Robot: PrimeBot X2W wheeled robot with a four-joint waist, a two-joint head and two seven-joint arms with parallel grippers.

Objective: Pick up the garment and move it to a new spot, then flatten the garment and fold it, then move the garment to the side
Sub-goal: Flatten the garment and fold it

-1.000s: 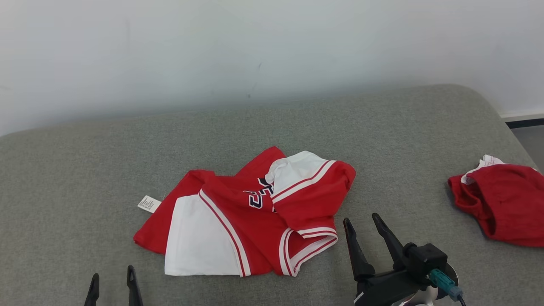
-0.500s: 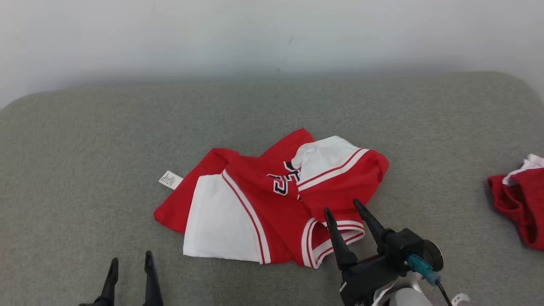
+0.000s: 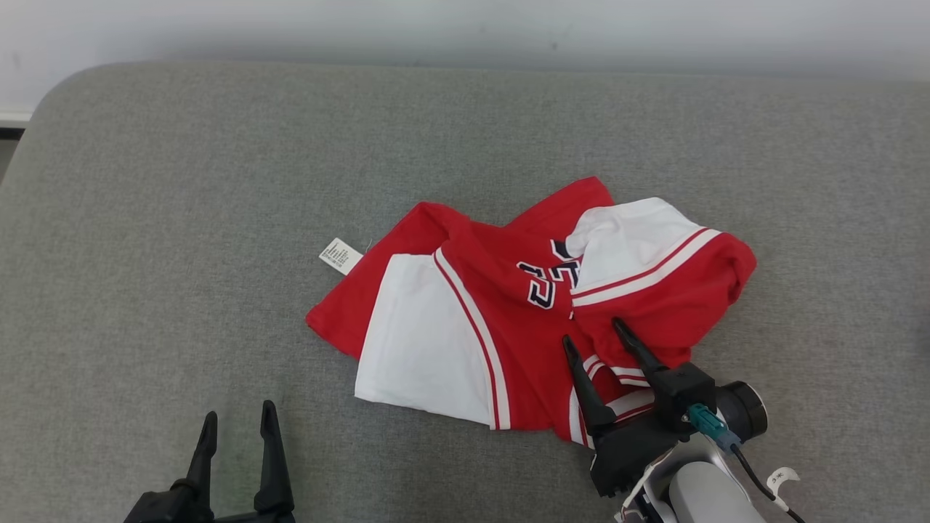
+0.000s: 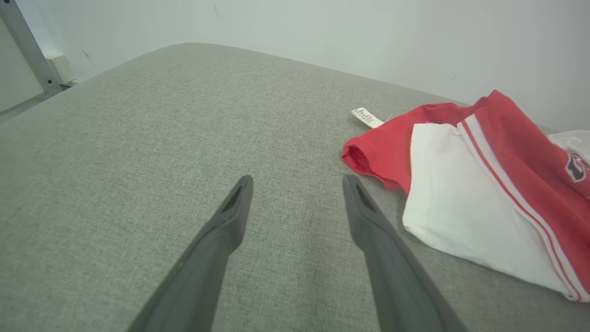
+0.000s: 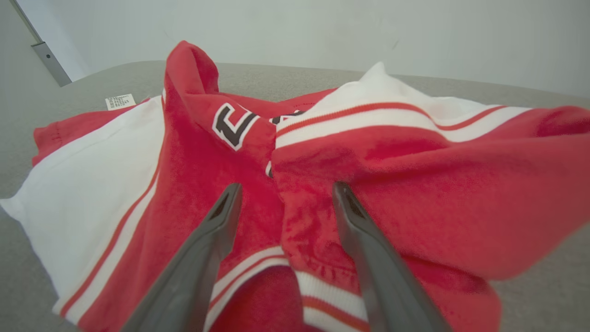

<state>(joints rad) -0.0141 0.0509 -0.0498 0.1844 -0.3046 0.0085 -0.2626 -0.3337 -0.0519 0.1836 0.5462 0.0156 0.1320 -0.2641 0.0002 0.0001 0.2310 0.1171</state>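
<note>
Crumpled red/white garment [image 3: 538, 312] lies directly under the R gripper [image 3: 592, 330], which has come fwd over its striped hem, fingers spread, nothing pinched yet, so pick-up looks imminent. L gripper [image 3: 240, 411] also spread, garment off to its right on grey cushion [image 3: 182, 218].

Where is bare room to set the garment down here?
Bare: grey padded surface left of the crumpled red-and-white garment and its white label, ahead of the left gripper; also the strip behind it. Crowded: the garment under the right gripper.
</note>
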